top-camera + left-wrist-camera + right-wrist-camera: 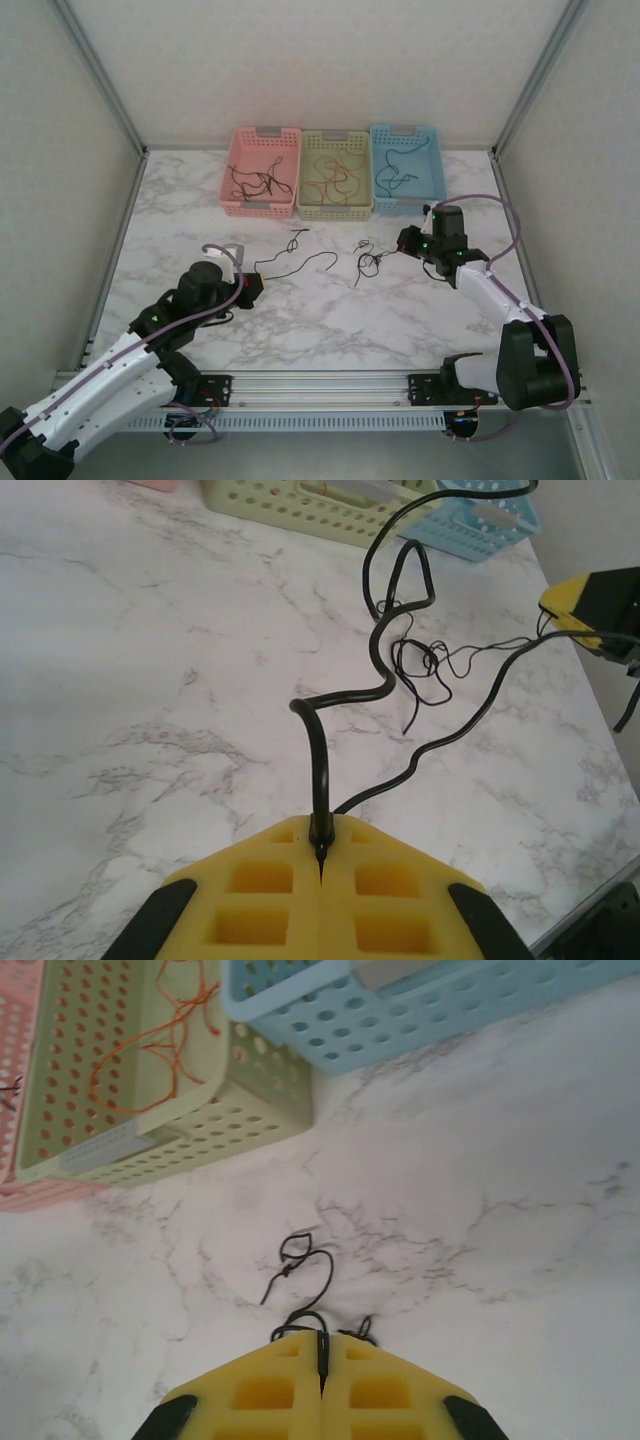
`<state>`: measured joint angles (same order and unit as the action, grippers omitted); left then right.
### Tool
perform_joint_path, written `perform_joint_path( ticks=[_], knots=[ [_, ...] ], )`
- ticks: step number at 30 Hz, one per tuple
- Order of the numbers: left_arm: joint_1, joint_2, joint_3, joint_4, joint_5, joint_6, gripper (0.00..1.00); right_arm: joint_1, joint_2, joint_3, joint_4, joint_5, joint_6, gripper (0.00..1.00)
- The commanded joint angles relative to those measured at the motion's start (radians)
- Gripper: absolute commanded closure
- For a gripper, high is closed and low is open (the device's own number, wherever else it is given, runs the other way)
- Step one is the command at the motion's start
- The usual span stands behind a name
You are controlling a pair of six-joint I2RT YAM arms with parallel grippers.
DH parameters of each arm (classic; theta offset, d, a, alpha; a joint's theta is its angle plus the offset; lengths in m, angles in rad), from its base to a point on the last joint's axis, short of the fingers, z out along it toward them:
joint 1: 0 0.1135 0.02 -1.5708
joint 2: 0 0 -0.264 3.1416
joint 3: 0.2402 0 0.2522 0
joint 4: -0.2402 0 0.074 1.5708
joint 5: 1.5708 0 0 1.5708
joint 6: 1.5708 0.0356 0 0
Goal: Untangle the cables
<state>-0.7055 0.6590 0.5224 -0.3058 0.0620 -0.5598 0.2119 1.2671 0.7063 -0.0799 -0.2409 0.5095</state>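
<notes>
Three baskets (258, 208), two grippers (320, 855) (322, 1345), each pinching seemingly one black cable (322, 770).

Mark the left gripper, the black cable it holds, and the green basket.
left gripper (320, 852): left wrist view, on the seam between its yellow fingertips.
black cable (316, 760): left wrist view, on the stretch just above the pinch.
green basket (250, 1110): right wrist view, on its perforated side wall.

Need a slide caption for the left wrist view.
Left jaws shut on a black cable that curls across the marble table toward the blue basket.
</notes>
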Motion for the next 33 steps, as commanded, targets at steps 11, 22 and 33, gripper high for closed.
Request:
perform_joint_path(
  ticks=[11,22,33],
  knots=[
    [0.211,0.369,0.424,-0.090,-0.126,0.089,1.00,0.050,0.057,-0.019,0.079,-0.017,-0.024,1.00],
    [0.398,0.996,0.940,-0.123,-0.157,0.145,1.00,0.052,0.072,-0.013,0.074,-0.005,-0.037,1.00],
    [0.452,1.369,1.260,-0.254,-0.232,0.161,1.00,0.060,0.088,-0.002,0.068,-0.017,-0.035,1.00]
  ],
)
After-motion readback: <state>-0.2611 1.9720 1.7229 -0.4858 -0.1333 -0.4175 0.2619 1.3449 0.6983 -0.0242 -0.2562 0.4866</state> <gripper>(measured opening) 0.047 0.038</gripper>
